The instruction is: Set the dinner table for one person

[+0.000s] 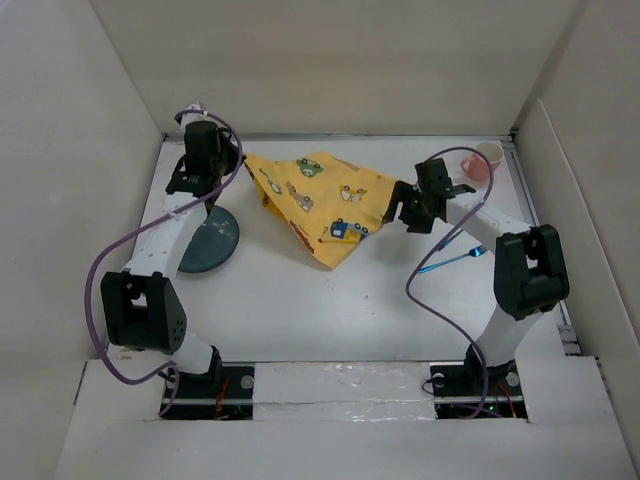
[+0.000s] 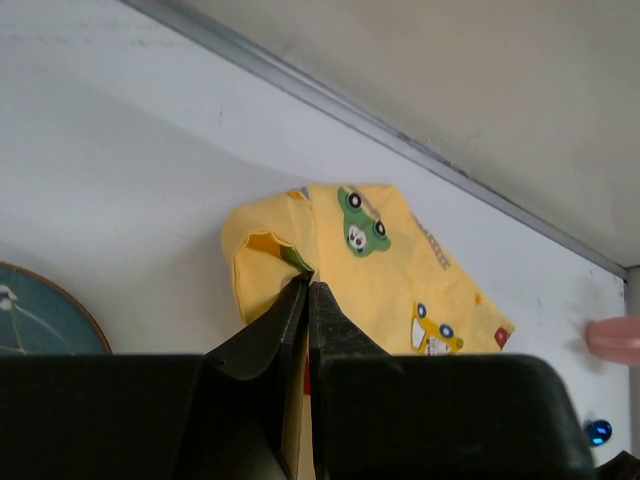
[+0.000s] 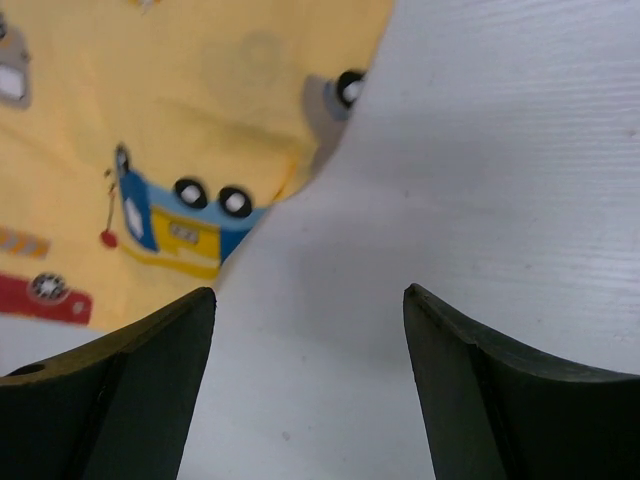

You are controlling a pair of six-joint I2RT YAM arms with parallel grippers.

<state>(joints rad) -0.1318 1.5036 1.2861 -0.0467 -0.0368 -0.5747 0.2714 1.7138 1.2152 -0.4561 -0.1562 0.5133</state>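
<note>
The white dinner table (image 1: 300,310) carries a yellow car-patterned cloth mat (image 1: 315,200), partly folded, at the back centre. My left gripper (image 1: 243,168) is shut on the mat's back-left corner; in the left wrist view the fingers (image 2: 308,287) pinch a fold of the mat (image 2: 390,270). My right gripper (image 1: 395,213) is open and empty at the mat's right edge. In the right wrist view it (image 3: 310,295) hovers over bare table (image 3: 500,150), with the mat (image 3: 200,100) just ahead and to the left.
A dark blue-grey plate (image 1: 207,242) lies at the left under my left arm and also shows in the left wrist view (image 2: 40,320). A pink cup (image 1: 482,160) stands at the back right. A blue utensil (image 1: 455,261) lies beside my right arm. Beige walls surround the table.
</note>
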